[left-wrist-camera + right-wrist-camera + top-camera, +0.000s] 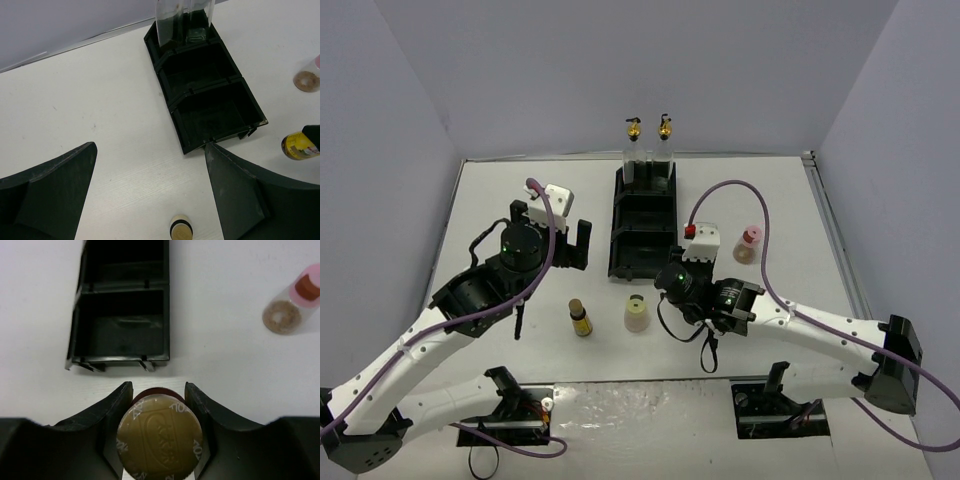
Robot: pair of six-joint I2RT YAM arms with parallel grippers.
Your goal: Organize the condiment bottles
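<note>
Two tall clear bottles with gold pourers [633, 150] [665, 148] stand in the far compartment of the black tray [620, 262]. My right gripper [158, 390] is shut on a short amber bottle [159, 440] just in front of the tray's near end; it also shows in the left wrist view [299, 146]. The second amber bottle [581, 318] and the cream bottle [636, 313] stand on the table in front of the tray. The pink-capped bottle [748, 244] stands right of the tray. My left gripper [551, 228] is open and empty, left of the tray.
The tray's middle and near compartments [120, 330] hold nothing. Grey walls close the table at the back and sides. Purple cables run along both arms. The second amber bottle's tan cap [181, 228] shows low between my left fingers [55, 190].
</note>
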